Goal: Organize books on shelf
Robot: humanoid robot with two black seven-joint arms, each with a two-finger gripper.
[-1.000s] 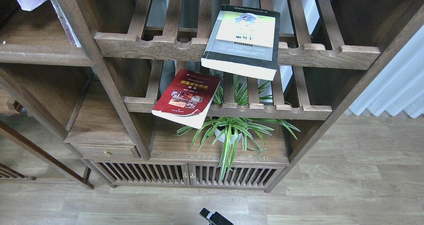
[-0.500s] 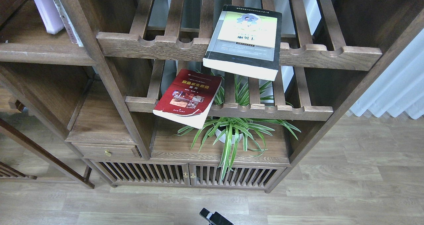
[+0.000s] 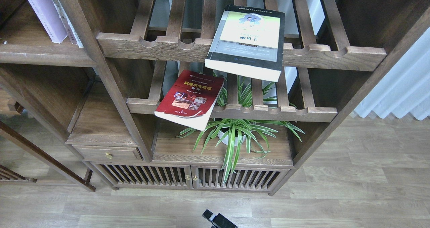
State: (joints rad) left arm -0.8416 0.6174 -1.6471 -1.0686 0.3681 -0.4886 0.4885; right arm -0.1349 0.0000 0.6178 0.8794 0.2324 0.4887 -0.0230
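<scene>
— Where are the books?

— The black-bordered book [image 3: 247, 41] lies flat on the upper slatted rack [image 3: 235, 51], its near end hanging over the notched rail. The red book [image 3: 190, 98] lies on the lower slatted rack [image 3: 268, 113], tilted, near corner jutting out over the spider plant [image 3: 235, 134]. The lavender book [image 3: 43, 13] stands upright, far left, on the solid dark shelf [image 3: 40, 53], just beside another spine.

— And the grippers?

— Only a dark part [image 3: 217, 220] pokes in at the near edge; which arm it belongs to, and whether its fingers are spread or pressed together, I cannot tell.

red book [image 3: 189, 98], black-bordered book [image 3: 247, 41], slatted racks [image 3: 231, 112]
</scene>
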